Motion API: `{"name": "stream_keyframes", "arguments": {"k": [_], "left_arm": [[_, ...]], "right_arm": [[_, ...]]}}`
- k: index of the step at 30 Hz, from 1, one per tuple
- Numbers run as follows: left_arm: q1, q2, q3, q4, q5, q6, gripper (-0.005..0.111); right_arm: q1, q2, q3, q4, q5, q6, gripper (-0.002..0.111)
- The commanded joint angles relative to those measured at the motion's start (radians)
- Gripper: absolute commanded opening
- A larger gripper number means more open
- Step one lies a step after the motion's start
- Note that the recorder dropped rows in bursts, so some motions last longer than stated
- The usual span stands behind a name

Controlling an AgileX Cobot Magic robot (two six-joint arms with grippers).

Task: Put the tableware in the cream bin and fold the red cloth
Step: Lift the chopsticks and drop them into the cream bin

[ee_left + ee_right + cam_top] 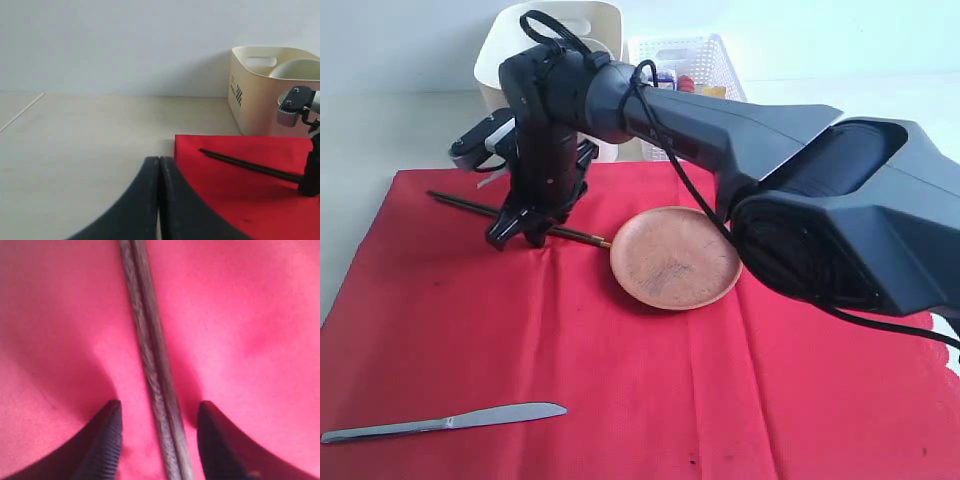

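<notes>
The right gripper (159, 412), jaws apart astride the thin dark chopsticks (150, 340) on the bright red fabric cloth (250, 315), could, closing too low, pinch cloth or lift only one stick.

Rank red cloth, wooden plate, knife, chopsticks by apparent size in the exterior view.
1. red cloth, covers most of the frame.
2. wooden plate.
3. knife and chopsticks: both long and thin. The knife lies nearer the camera and the chopsticks are partly hidden, so unranked.
</notes>
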Motion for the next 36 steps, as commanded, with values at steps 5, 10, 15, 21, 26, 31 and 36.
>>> {"name": "stream_keyframes", "arguments": {"k": [5, 10, 15, 21, 26, 31, 36], "left_arm": [[0.002, -0.006, 0.000, -0.002, -0.002, 0.003, 0.000], [0.002, -0.006, 0.000, -0.002, -0.002, 0.003, 0.000], [0.002, -0.006, 0.000, -0.002, -0.002, 0.003, 0.000], [0.002, -0.006, 0.000, -0.002, -0.002, 0.003, 0.000], [0.002, -0.006, 0.000, -0.002, -0.002, 0.003, 0.000], [0.002, -0.006, 0.000, -0.002, -0.002, 0.003, 0.000], [0.002, -0.006, 0.000, -0.002, -0.002, 0.003, 0.000]], "right_arm": [[-0.006, 0.030, 0.002, 0.076, 0.039, -0.101, 0.001], [-0.006, 0.028, 0.002, 0.164, 0.087, -0.235, 0.000], [-0.006, 0.024, 0.002, 0.209, 0.087, -0.313, 0.000], [-0.006, -0.043, 0.002, 0.199, 0.087, -0.316, 0.000], [-0.009, -0.136, 0.002, 0.208, 0.062, -0.316, 0.000], [-0.026, -0.212, 0.002, 0.251, -0.049, -0.316, 0.000], [-0.086, -0.263, 0.002, 0.318, -0.268, -0.277, 0.000]]}}
